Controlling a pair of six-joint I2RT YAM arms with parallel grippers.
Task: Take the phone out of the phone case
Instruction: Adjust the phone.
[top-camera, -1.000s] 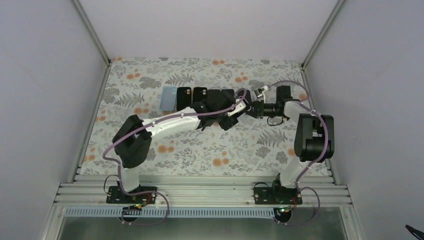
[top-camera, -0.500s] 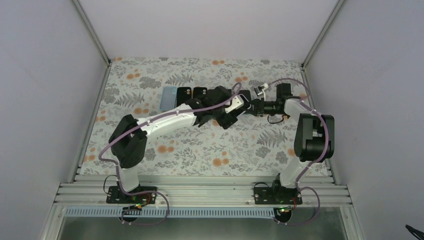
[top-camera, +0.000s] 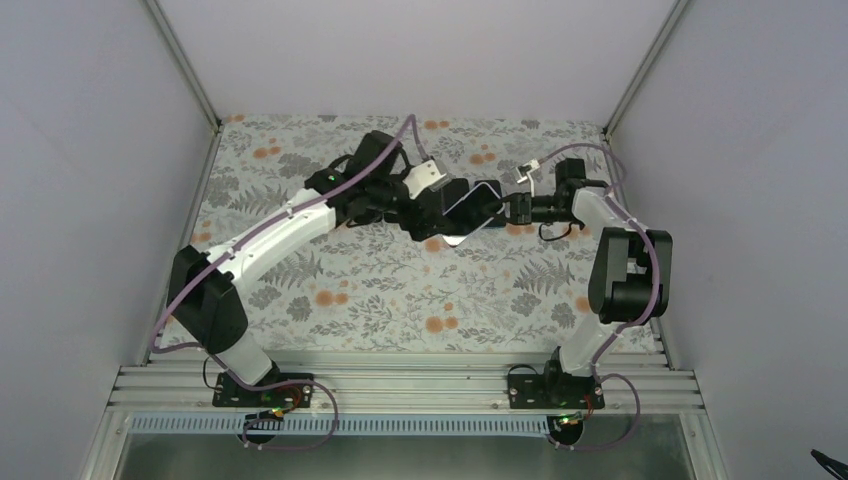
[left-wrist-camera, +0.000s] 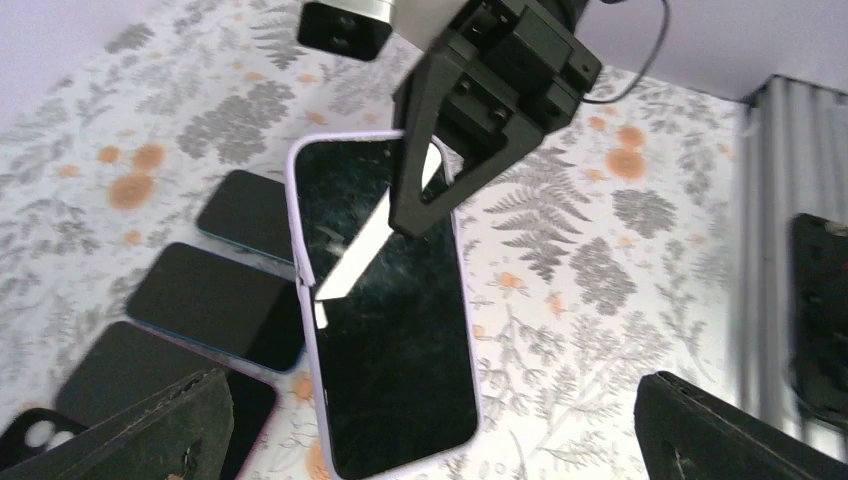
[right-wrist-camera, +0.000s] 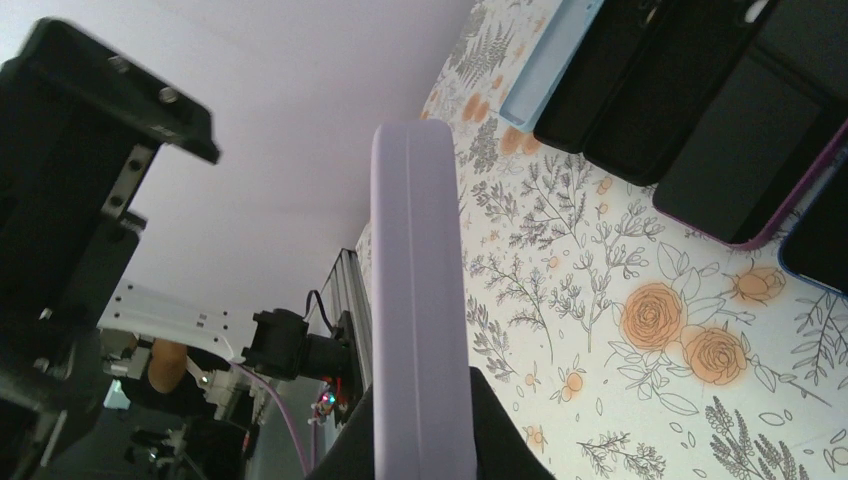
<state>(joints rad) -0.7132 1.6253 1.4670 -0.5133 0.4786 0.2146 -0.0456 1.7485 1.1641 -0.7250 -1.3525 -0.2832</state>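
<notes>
Table (top-camera: 400, 300) under a floral cloth carries everything, and both arms reach toward the middle of its far edge. The left arm (top-camera: 270, 230) comes in from the left side, the right arm (top-camera: 625, 265) from the right. A row of spare phones (left-wrist-camera: 215, 300) lies flat along the far edge.

The phone (left-wrist-camera: 390, 340) is up in the air above that stretch of table, screen toward the left wrist camera and still inside its lilac case (right-wrist-camera: 415, 300). The right gripper (left-wrist-camera: 430, 200) is pressed together on one short end, pinching screen and back. The left gripper (top-camera: 437, 212) is spread wide, its fingers (left-wrist-camera: 130, 430) standing either side of the free end without touching it.

The left has just let go of the phone to the right gripper and is backing away. To peel the case off well, the left fingers should close on the case's rim alone at a free corner, not across the glass. With the right pinch firm, the lip can be pried away gradually. A grip over both phone and case would only lock them together.
</notes>
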